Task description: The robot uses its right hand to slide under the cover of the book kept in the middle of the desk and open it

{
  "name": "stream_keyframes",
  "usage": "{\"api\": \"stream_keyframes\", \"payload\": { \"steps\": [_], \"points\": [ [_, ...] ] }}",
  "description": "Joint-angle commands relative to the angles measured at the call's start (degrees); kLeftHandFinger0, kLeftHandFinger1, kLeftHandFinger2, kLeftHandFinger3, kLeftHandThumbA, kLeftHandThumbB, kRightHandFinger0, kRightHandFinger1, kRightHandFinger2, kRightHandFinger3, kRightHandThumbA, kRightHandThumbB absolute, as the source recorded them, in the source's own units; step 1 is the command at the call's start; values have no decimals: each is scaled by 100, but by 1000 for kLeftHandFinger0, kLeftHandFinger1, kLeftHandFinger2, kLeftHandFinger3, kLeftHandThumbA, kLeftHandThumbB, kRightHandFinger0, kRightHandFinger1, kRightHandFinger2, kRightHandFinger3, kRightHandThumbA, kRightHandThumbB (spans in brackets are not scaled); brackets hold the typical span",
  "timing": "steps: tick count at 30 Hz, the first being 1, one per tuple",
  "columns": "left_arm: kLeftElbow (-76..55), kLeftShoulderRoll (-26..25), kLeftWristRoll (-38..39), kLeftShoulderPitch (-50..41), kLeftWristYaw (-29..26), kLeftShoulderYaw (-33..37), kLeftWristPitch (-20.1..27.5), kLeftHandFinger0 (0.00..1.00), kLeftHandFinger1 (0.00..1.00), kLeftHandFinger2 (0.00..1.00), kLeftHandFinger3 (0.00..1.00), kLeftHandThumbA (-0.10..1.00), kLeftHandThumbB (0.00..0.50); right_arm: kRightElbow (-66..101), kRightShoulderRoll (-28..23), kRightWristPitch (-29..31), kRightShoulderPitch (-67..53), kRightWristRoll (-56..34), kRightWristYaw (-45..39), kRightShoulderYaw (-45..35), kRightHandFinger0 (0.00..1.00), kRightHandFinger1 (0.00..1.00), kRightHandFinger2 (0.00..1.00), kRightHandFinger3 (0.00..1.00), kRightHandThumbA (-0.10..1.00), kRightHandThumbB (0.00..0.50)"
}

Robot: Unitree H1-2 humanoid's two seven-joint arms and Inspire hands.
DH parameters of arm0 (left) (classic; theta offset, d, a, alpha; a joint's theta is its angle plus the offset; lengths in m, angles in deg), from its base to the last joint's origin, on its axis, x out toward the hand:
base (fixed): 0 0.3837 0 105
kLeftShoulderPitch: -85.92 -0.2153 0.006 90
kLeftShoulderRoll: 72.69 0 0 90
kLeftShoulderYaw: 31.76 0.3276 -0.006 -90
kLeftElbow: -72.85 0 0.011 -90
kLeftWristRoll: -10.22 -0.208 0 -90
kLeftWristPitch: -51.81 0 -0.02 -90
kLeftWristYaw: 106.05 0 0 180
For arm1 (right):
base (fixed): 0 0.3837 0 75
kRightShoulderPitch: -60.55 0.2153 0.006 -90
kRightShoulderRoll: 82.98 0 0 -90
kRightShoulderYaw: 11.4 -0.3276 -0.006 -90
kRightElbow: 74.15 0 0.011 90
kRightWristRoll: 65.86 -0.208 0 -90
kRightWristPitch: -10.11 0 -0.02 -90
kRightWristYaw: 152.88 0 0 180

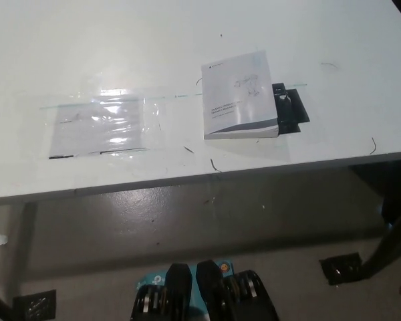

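Observation:
A closed book [239, 95] with a white and grey cover lies flat on the white desk [187, 40], right of the middle and close to the front edge. Its spine side faces left and the page edges show along its near side. A flat black object [291, 108] sticks out from under the book's right edge. Neither of my hands is visible in the head view.
A clear plastic sheet [99, 127] over a paper lies on the desk's left half, glaring under the light. The desk's front edge [200, 177] runs across the picture. Below it are the grey floor and desk feet [341, 267] [37, 304].

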State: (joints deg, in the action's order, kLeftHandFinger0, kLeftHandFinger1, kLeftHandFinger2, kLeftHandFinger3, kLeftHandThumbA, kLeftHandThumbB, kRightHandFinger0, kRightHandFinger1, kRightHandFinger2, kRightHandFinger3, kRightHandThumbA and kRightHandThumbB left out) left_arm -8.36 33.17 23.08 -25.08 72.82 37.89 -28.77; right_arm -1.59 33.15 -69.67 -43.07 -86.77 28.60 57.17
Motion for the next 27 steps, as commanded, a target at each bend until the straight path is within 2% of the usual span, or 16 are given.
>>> {"api": "stream_keyframes", "payload": {
  "steps": [1, 5, 6, 8, 9, 10, 11, 12, 13, 16, 17, 18, 20, 22, 23, 27],
  "points": [
    [-174, -83, 93, -27, 95, 25, 310, 513, 554, 589, 665, 489, 39, 329, -23, 127, -28, -134, 97, -73, 380, 467, 579, 920, 970, 198],
    [-125, -114, 121, -11, 111, 45, 349, 516, 549, 582, 656, 497, 57, 490, -82, 157, -4, -344, 129, -249, 487, 531, 636, 942, 991, 255],
    [-102, -118, 99, -4, 95, 54, 382, 513, 546, 580, 652, 499, 53, 627, -123, 128, -10, -361, 137, -282, 492, 541, 655, 960, 1000, 286],
    [-77, -122, 87, 11, 59, 56, 355, 512, 552, 583, 657, 491, 34, 1062, -216, 89, 33, -335, 278, -381, 523, 594, 696, 987, 1000, 261],
    [-74, -135, 73, -8, 35, 33, 403, 498, 552, 590, 661, 483, 20, 1366, -256, -87, 132, -423, 440, -479, 574, 613, 716, 989, 1000, 250],
    [-92, -139, 68, -17, 41, 38, 416, 496, 557, 603, 668, 488, 18, 1521, -265, -171, 185, -448, 549, -543, 558, 609, 714, 995, 1000, 252],
    [-51, -153, 83, -1, 64, 40, 464, 506, 562, 606, 679, 503, 38, 1869, -390, -359, 331, -609, 680, -671, 623, 696, 773, 1000, 1000, 259],
    [-46, -148, 98, -2, 82, 42, 519, 496, 547, 594, 670, 505, 40, 2098, -421, -480, 408, -594, 855, -755, 571, 657, 753, 1000, 1000, 269],
    [-47, -150, 94, 12, 71, 44, 531, 495, 547, 595, 663, 510, 44, 2235, -465, -577, 499, -521, 960, -804, 577, 689, 772, 1000, 1000, 271],
    [-74, -155, 75, 25, 35, 52, 505, 483, 533, 583, 643, 500, 30, 2685, -677, -953, 780, -440, 1216, -917, 685, 764, 842, 1000, 1000, 239],
    [-108, -135, 172, 39, 27, 38, 357, 488, 532, 575, 639, 476, 33, 2957, -840, -1114, 964, -450, 1266, -927, 674, 799, 915, 1000, 1000, 225],
    [-133, -140, 152, 25, 28, 51, 356, 489, 532, 576, 646, 472, 17, 3098, -871, -1251, 1079, -454, 1372, -933, 640, 777, 879, 1000, 1000, 229],
    [-256, -127, 121, -14, 0, 70, 293, 500, 538, 586, 666, 476, 17, 3246, -942, -1409, 1186, -473, 1403, -882, 648, 772, 861, 1000, 1000, 221],
    [-47, -156, 68, 59, -12, 77, 372, 484, 529, 579, 664, 468, 21, 3421, -1085, -1636, 1575, -422, 1449, -756, 571, 737, 825, 1000, 1000, 194],
    [-39, -163, 87, 67, 7, 86, 354, 496, 535, 585, 670, 475, 22, 3475, -1141, -1806, 1722, -347, 1490, -688, 560, 716, 781, 1000, 1000, 200],
    [-28, -153, 102, 111, 32, 116, 366, 533, 552, 601, 673, 478, 0, 3614, -1205, -2165, 2257, -300, 1575, -471, 527, 685, 735, 954, 941, 206]
  ]
}}
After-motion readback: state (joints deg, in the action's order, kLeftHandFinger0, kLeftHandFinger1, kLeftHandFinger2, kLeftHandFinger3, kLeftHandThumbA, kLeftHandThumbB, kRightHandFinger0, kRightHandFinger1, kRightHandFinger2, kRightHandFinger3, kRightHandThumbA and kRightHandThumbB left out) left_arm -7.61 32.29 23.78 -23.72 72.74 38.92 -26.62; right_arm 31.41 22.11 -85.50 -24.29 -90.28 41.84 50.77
